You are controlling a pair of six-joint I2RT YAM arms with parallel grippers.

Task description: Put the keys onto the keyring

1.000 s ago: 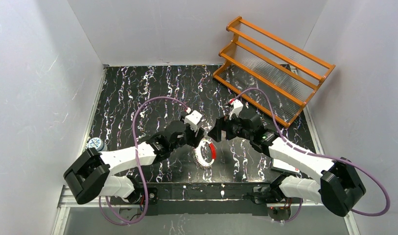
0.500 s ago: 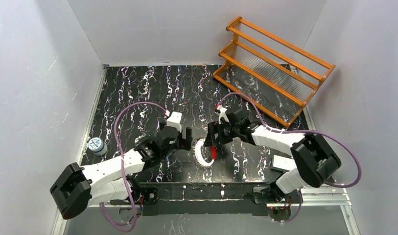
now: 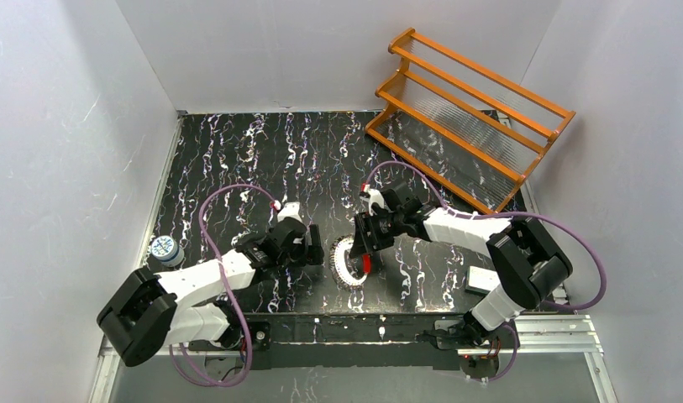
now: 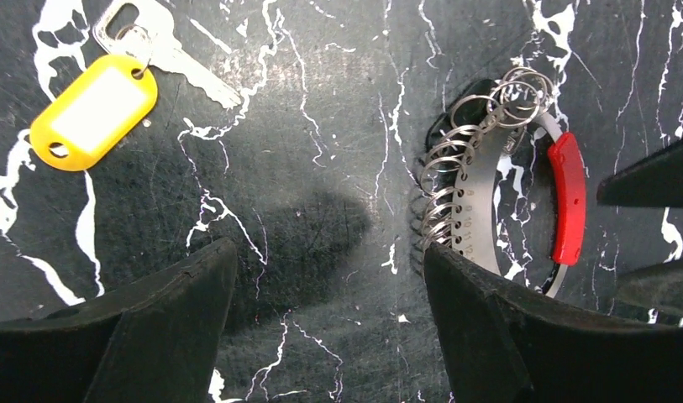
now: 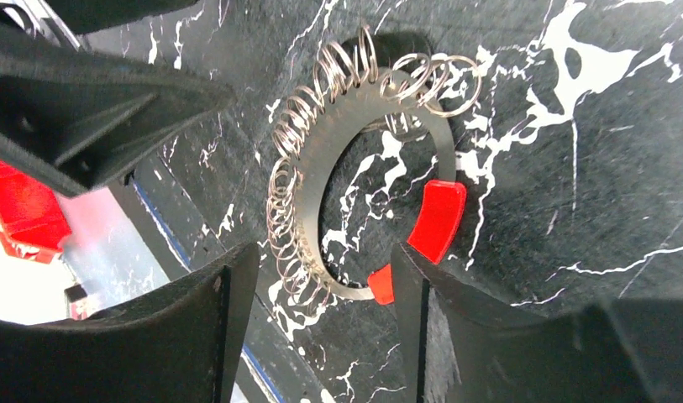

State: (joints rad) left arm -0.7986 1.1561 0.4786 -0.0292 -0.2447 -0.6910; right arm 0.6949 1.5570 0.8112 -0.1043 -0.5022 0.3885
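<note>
The keyring (image 3: pixel 347 262) lies flat on the black marbled table (image 3: pixel 254 151), near the front edge and between the 2 grippers. It is a curved band of pale metal with a red piece (image 4: pixel 567 197) along one side. A row of little wire rings is threaded around the other side.

The left gripper (image 3: pixel 318 250) hangs low just to the left of the keyring. Its jaws are spread wide with only bare tabletop between them, so it has hold of nothing. One of its fingers (image 4: pixel 506 336) sits just beside the ringed edge of the band. I cannot tell whether it touches.

The right gripper (image 3: pixel 365 246) comes in from the other side, over the red piece. Its jaws are parted too. Its own camera shows the lower end of the band in the gap between its fingers. The left wrist's camera shows its 2 dark fingertips just past the red piece, not clamped on it.

1 silvery key (image 4: pixel 174 54) lies on the table, joined by a small ring to a yellow tag (image 4: pixel 92 101). It is well apart from the keyring and not on it. From overhead I cannot pick it out.

An orange rack (image 3: pixel 468 117) stands at the back right. A small blue-and-white round thing (image 3: pixel 164 248) sits by the table's left edge, and a pale box (image 3: pixel 480 280) lies beside the right arm.
</note>
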